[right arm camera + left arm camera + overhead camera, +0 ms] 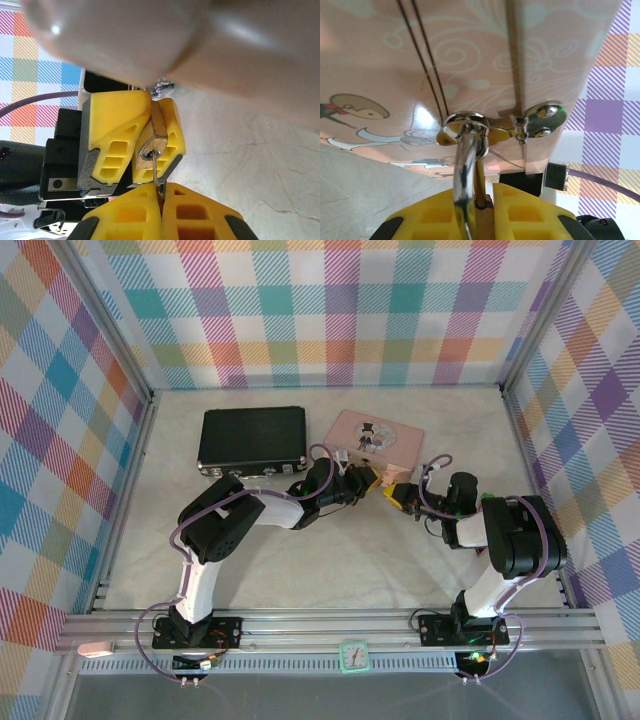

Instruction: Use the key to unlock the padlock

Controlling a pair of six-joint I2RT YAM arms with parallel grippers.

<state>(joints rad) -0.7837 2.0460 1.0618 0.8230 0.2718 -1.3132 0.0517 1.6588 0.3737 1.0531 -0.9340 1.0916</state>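
Observation:
The brass padlock point(485, 220) is clamped between my left gripper's point(481, 200) yellow fingers. Its silver shackle point(464, 165) passes through the clasp ring point(466, 120) of the pink tin point(470, 60). In the right wrist view the padlock's point(157, 125) underside faces my right gripper point(161, 192). That gripper is shut on the thin key point(156, 172), whose tip sits in the keyhole. From above, the left gripper point(365, 479) and right gripper point(399, 495) meet nose to nose just in front of the pink tin point(377, 437).
A black case point(252, 437) lies left of the tin, behind the left arm. Plaid walls and aluminium posts enclose the pale tabletop point(340, 560). A small clock point(354, 655) sits on the front rail.

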